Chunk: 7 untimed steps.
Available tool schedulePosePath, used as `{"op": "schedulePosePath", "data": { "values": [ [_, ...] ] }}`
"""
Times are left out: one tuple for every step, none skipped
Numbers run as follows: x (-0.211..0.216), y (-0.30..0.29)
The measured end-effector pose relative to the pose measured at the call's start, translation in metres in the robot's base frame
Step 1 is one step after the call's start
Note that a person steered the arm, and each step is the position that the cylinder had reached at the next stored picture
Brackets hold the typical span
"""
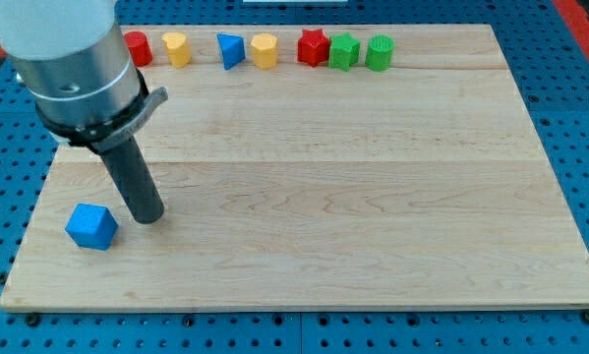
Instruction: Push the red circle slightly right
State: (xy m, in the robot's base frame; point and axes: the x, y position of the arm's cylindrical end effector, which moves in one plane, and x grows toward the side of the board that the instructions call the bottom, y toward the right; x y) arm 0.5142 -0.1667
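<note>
The red circle [138, 47] sits at the view's top left, partly hidden behind the arm's grey body. My tip [148, 215] rests on the board at the lower left, far below the red circle and just right of a blue cube [90, 226]. Along the top edge, to the right of the red circle, stand a yellow block [177, 48], a blue triangle [230, 50], a yellow hexagon [265, 49], a red star [314, 46], a green star [344, 51] and a green cylinder [379, 52].
The wooden board [373, 197] lies on a blue perforated table [579, 118]. The arm's wide grey body [73, 59] covers the board's top left corner.
</note>
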Motion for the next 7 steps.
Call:
{"op": "schedulePosePath", "data": {
  "values": [
    [0.011,-0.017],
    [0.026,-0.017],
    [-0.023,0.014],
    [-0.108,-0.002],
    [-0.159,-0.06],
    [-0.212,-0.103],
    [-0.278,-0.126]
  ]
}}
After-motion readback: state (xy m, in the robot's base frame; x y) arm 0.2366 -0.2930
